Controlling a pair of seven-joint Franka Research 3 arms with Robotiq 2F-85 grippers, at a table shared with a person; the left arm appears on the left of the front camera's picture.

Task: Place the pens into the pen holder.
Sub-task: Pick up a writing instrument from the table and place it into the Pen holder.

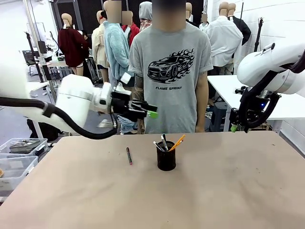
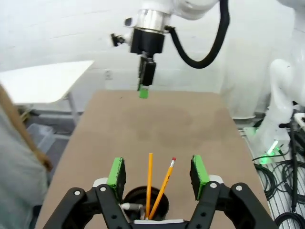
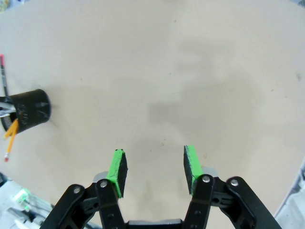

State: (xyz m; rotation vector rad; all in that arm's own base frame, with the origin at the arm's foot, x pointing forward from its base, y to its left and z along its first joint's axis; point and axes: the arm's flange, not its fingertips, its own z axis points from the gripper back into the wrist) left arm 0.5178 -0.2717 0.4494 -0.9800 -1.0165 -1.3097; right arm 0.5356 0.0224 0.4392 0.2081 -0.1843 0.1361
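the left gripper (image 2: 157, 174) hangs above the table (image 1: 228, 186) with its green pads spread apart and nothing gripped; just below it stands the pen holder (image 2: 143, 200), a small black round cup, with two yellow-orange pencils (image 2: 149, 181) rising from it. dark pens with pale tips (image 1: 162, 142) lean in the cup too. one dark pen with red ends (image 1: 129, 156) lies flat on the table, near the holder's left. the right gripper (image 3: 154, 169), jaws likewise apart and empty, hovers well off to the holder's right

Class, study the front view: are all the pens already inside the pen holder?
No, one dark pen lies flat on the table left of the pen holder.
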